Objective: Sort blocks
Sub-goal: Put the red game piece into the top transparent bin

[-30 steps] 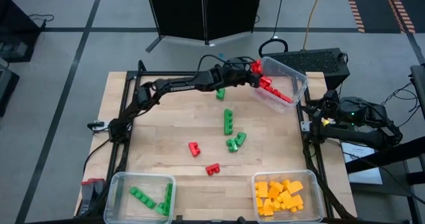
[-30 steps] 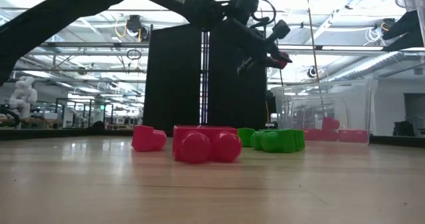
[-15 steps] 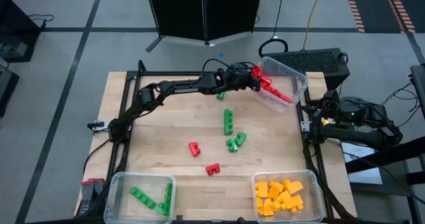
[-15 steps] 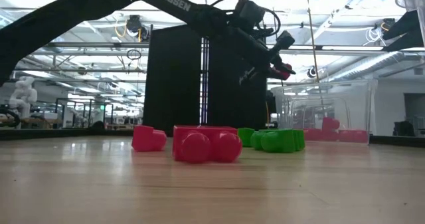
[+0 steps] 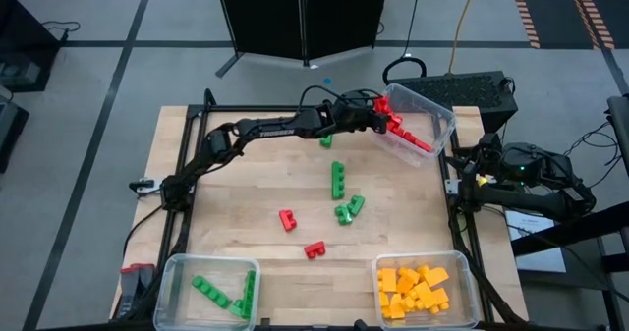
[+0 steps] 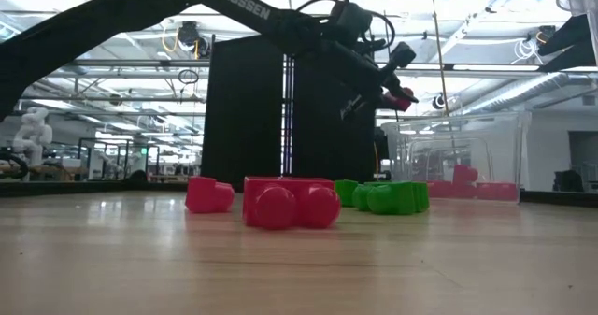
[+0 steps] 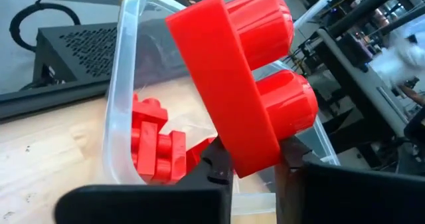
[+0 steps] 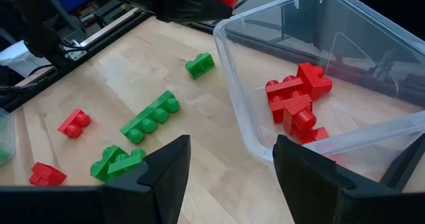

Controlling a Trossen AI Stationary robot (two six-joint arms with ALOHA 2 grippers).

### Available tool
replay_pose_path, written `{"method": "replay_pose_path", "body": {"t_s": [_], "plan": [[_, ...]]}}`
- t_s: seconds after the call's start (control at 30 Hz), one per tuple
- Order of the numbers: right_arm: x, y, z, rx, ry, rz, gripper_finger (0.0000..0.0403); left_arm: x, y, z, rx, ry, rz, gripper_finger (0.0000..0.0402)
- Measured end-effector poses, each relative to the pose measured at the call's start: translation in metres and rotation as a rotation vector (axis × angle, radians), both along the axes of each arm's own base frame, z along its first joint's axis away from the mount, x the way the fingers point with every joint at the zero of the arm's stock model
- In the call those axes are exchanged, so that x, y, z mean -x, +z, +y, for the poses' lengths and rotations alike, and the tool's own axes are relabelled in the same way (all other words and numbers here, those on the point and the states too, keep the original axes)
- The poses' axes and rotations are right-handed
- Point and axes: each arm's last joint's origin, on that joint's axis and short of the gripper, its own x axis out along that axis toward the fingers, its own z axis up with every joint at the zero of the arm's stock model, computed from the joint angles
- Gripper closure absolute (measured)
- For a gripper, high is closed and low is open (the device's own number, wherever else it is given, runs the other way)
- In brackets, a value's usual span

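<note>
The left hand [image 5: 371, 113] is pinched narrow on a red two-stud plastic brick [image 7: 242, 78], held in the air at the near rim of the clear plastic bin of red bricks [image 5: 437, 117] at the tabletop's far right corner. To do this step well, the brick should likely be carried a little further — past the rim and over the red pile [image 8: 297, 104] — before the fingers [image 7: 216, 164] part, so it drops inside rather than bouncing off the wall; the bin sits tilted, so a low, gentle release seems wise. Nothing blocks the way in. The right hand [image 8: 229, 171] waits with its fingers wide off the tabletop's right edge, facing the bin. Loose on the wooden tabletop [image 5: 236, 189] lie a small green brick [image 5: 325, 138] just beside the left arm, a long green brick [image 5: 337, 178], a green cluster [image 5: 348, 209] and two red bricks [image 5: 287, 219] toward the middle. At the near corners stand a bin of green bricks [image 5: 177, 272] and a bin of yellow-orange bricks [image 5: 466, 272].
</note>
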Motion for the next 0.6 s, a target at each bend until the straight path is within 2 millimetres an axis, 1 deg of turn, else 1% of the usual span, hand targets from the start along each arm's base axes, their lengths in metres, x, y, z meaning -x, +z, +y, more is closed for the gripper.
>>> {"method": "replay_pose_path", "body": {"t_s": [0.33,0.5,0.6], "plan": [[0.0,0.0,0.0,0.003,0.002,0.002,0.0195,0.0,-0.0002,-0.0001,0.01,-0.023,-0.002,0.0314],[0.0,0.0,0.0,0.003,0.003,0.002,0.0195,-0.0001,-0.0002,-0.0002,0.012,-0.027,-0.002,0.0289],[0.0,0.0,0.0,0.003,0.003,0.002,0.0195,-0.0013,0.0014,-0.0023,0.063,-0.091,-0.037,0.0282]]}}
